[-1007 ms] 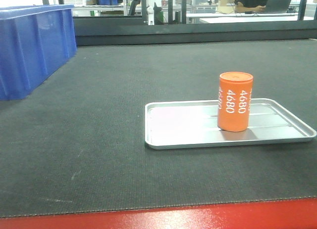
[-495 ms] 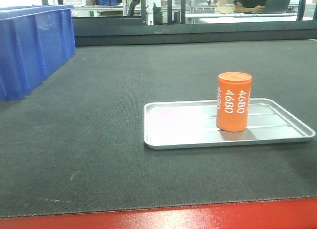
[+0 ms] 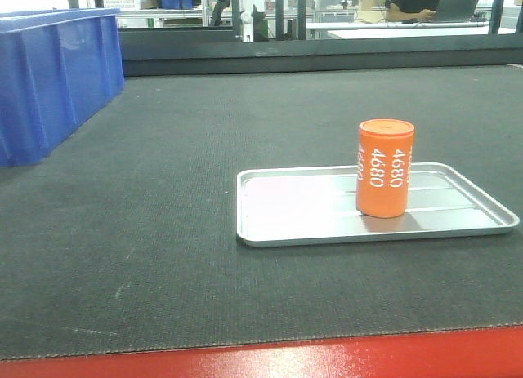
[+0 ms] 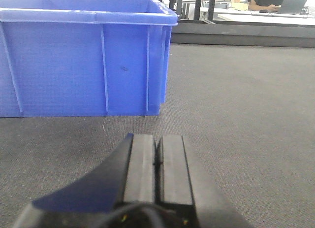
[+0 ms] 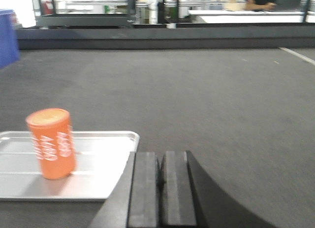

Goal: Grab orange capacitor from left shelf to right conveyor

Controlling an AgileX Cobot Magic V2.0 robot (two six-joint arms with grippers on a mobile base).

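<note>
- Capacitor (image 3: 385,169): an orange cylinder standing upright, right of centre in the front view, with white "4680" printed down its side.
- It stands inside a shallow silver tray (image 3: 286,206), towards the tray's right half.
- The tray lies flat on the conveyor (image 3: 180,149), a black textured belt that fills most of the frame, with a red edge along the bottom.
- A blue bin (image 3: 53,76) sits on the belt at the upper left, well apart from the tray.
- Left claw (image 4: 157,161): bottom centre of its wrist view, pads pressed together with nothing between them, pointing at the blue bin just ahead.
- Right claw (image 5: 160,188): bottom centre of its wrist view, pads pressed together and empty. The capacitor and tray show at the lower left of that view, near the claw but not touching it.
</note>
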